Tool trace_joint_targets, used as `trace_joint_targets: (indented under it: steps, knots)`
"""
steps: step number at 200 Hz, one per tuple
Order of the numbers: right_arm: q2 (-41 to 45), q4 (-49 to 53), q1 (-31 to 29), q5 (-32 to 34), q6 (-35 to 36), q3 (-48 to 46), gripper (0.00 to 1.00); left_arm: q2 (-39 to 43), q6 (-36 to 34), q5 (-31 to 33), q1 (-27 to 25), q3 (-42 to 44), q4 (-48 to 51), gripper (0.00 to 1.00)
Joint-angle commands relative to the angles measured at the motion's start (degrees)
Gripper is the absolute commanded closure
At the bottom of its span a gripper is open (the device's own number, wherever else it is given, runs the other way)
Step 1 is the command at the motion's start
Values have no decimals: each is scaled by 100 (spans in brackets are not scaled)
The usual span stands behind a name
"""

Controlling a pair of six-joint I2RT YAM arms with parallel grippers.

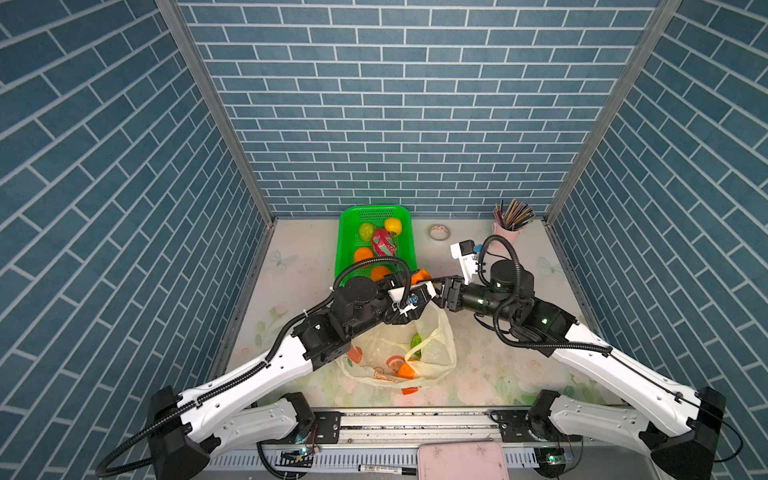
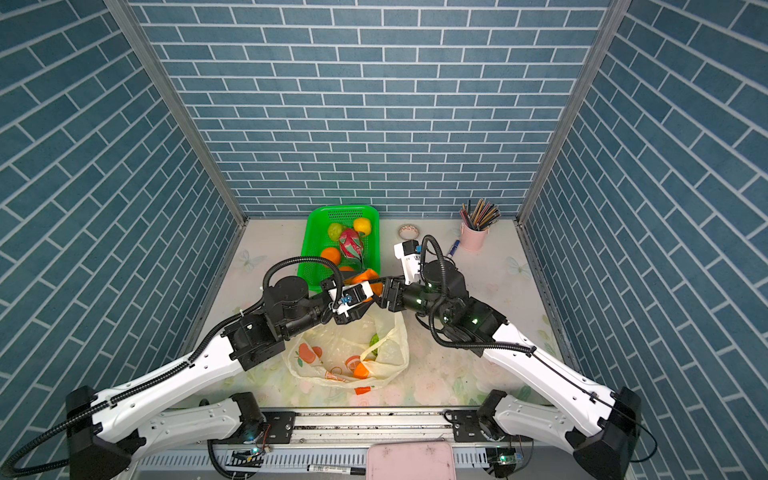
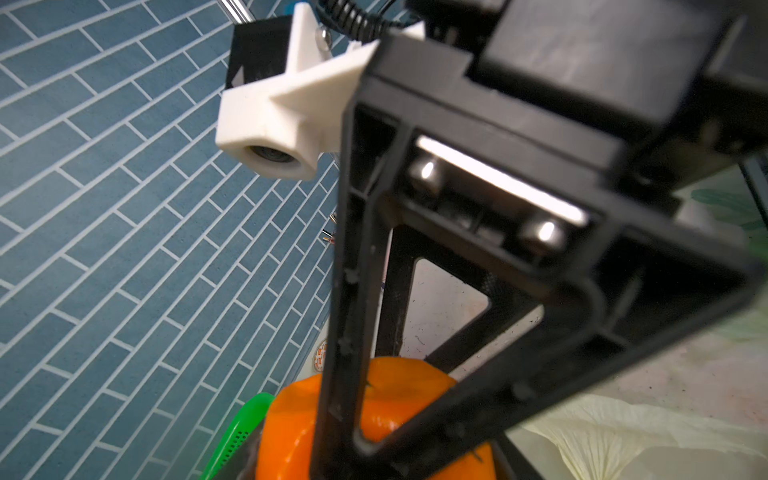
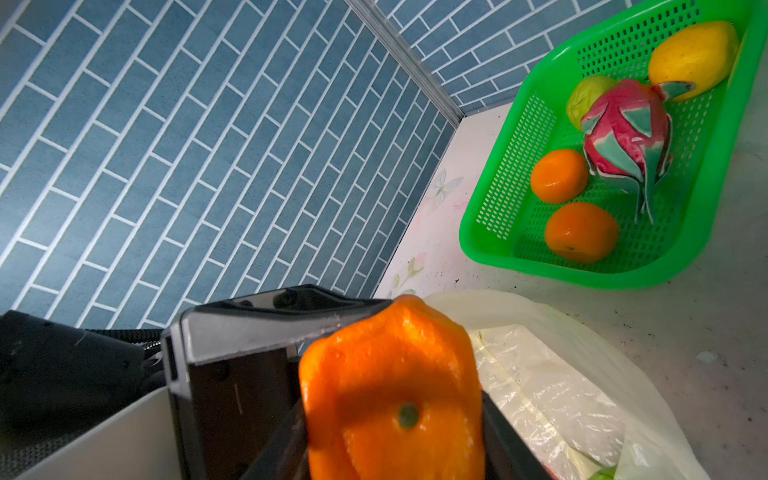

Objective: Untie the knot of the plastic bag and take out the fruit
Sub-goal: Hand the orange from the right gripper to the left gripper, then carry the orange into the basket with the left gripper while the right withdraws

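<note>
We see one orange [image 4: 390,386] squeezed between the right jaws, held above the desk [image 1: 498,365] at the green basket's [image 1: 344,241] five o'clock corner. The left jaws close in from nine o'clock, but we cannot tell whether they grip it. The plastic bag [image 1: 436,345] lies open at six o'clock, with a green fruit [image 1: 415,341] inside.

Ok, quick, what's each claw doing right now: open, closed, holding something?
Left gripper: right up against the orange; whether it is open or gripping cannot be told.
Right gripper: closed on that orange, squashing it.
</note>
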State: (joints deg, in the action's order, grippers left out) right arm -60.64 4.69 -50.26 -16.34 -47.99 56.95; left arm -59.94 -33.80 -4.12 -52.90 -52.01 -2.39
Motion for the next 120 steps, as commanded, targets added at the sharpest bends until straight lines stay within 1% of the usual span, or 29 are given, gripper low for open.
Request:
trace_joint_targets:
  steps: [1, 13, 31, 46, 63, 86, 120]
  knots:
    - [-27, -21, 1, -56, -132, 148, 46, -26, -79, 124, -27, -180, -77, 41]
    - [-35, -19, 3, -54, -108, 159, 43, -26, -41, 187, -27, -182, -95, 41]
    - [29, -4, -1, 46, -49, 142, 30, -17, 102, 441, -18, -160, -170, 41]
    - [152, 32, 1, 336, 6, 84, 23, -13, 274, 649, 57, -137, -241, 41]
    - [319, 23, -1, 721, 81, -61, 20, 0, 596, 627, 306, -152, -275, 41]
    - [412, 131, 1, 1151, 298, -204, 19, 9, 1061, 413, 770, -151, -381, 43]
    - [300, 164, 3, 1477, 598, -364, 15, -193, 1647, 250, 1471, -241, -537, 44]
